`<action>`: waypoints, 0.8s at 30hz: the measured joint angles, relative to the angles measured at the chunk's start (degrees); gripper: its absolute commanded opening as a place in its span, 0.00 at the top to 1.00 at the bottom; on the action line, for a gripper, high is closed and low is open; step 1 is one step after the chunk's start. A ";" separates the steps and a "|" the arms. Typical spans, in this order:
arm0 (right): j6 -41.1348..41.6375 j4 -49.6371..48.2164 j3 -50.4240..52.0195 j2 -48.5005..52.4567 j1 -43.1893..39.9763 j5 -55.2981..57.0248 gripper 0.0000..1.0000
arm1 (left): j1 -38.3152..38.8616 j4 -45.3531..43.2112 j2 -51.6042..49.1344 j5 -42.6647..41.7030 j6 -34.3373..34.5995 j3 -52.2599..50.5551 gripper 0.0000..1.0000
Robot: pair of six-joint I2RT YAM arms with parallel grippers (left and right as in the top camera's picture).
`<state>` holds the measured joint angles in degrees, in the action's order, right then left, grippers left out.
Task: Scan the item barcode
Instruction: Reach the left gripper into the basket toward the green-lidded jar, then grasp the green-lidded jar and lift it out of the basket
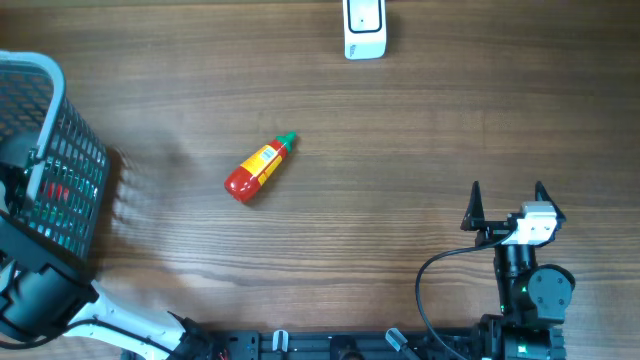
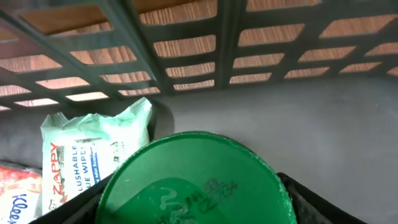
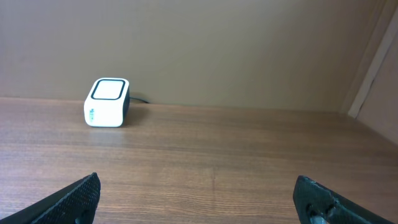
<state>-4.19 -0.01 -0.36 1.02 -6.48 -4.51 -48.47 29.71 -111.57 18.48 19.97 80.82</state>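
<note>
Left gripper [image 2: 189, 208] down inside the basket [image 1: 72, 165], fingers [image 2: 314, 199] either side of a green lid [image 2: 193, 168]. Partly spread, but impossible to say whether pinching the lid or only bracketing it. Right gripper [image 1: 507, 195] at the near right of the table [image 1: 400, 130], jaws spread wide, nothing between them.

Out on the bare wood, well apart from the basket, a red bottle [image 1: 260, 168] lying on its side, green cap toward the scanner [image 1: 364, 28] at the far edge. Beside the lid in the basket, a pack of wipes [image 2: 93, 149] and the corner of a red packet [image 2: 15, 199].

Judged early: nothing at the scanner, nothing lifted. Left to do: take hold, lift clear, carry across, turn the barcode to the scanner window.

Item to scan uncertain: lidded thing or bottle. No barcode visible anywhere. Body under the lid hidden. Left fingers outside the overhead view. Basket cut off at the left edge.
</note>
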 measured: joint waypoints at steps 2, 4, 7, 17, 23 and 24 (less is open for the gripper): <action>0.00 0.00 0.00 0.00 0.00 0.00 0.00 | -0.02 -0.31 0.00 -0.20 -0.04 0.00 0.42; 0.00 -0.02 0.00 0.00 0.00 0.00 0.00 | -0.02 -0.46 0.00 -0.20 0.11 0.00 0.50; 0.00 0.00 0.00 0.00 0.00 0.00 0.00 | -0.02 -0.46 0.00 -0.35 0.02 0.00 0.63; 0.00 0.00 0.00 0.00 0.00 0.00 0.00 | 0.59 0.92 6.43 0.31 0.02 -0.81 0.73; 0.00 0.00 0.00 0.00 0.00 0.00 0.00 | 3.21 2.47 32.44 0.76 0.02 -0.79 0.72; 0.00 0.00 0.00 0.00 0.00 0.00 0.00 | 3.89 3.23 37.90 1.09 0.02 -0.79 0.72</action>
<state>-4.19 -0.01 -0.36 1.02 -6.48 -4.51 -44.58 32.95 -73.67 19.57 19.99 80.03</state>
